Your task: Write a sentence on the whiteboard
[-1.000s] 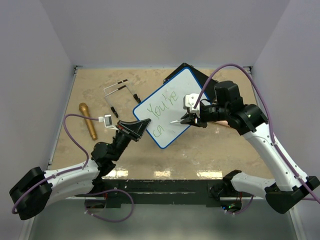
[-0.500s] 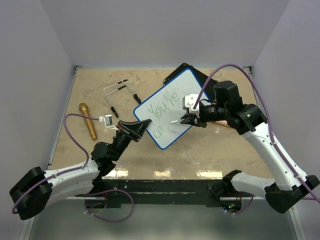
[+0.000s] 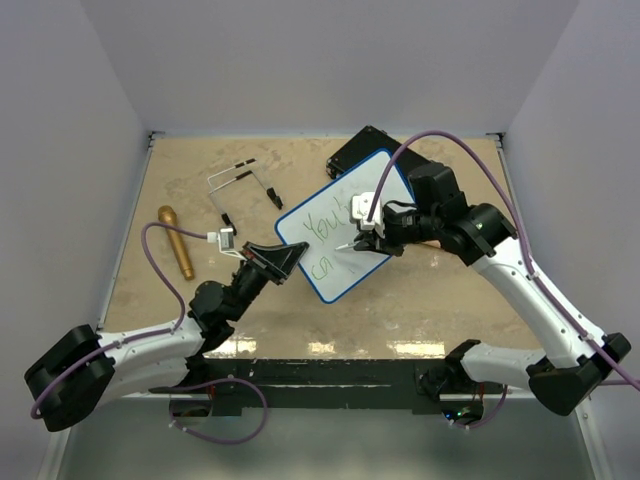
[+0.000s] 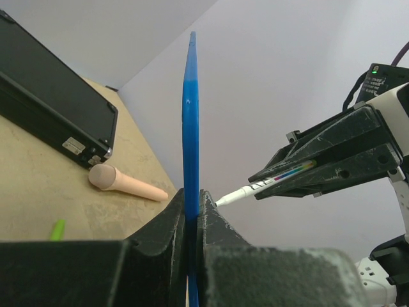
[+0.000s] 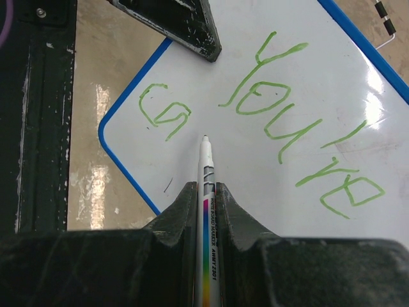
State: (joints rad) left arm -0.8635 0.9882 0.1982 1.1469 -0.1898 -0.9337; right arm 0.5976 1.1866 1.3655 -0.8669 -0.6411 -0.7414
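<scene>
The whiteboard (image 3: 335,283), white with a blue rim, is held tilted above the table. My left gripper (image 3: 286,256) is shut on its lower left edge; the left wrist view shows the board edge-on (image 4: 190,121) between my left gripper's (image 4: 192,208) jaws. The sentence (image 5: 300,137) reads "You're" in green, with "ca" (image 5: 163,114) on a second line. My right gripper (image 3: 372,238) is shut on a white marker (image 5: 207,182). Its tip points at the board just right of "ca". I cannot tell whether the tip touches.
A black case (image 3: 355,150) lies behind the board and also shows in the left wrist view (image 4: 51,102). A gold cylinder (image 3: 176,242) and a thin wire frame (image 3: 238,190) lie at the left. A peach cylinder (image 4: 128,184) lies on the table beyond the board.
My right gripper and marker moved a little left over the board. The board shifted and tilted slightly, uncovering more of the black case. The writing looks the same.
</scene>
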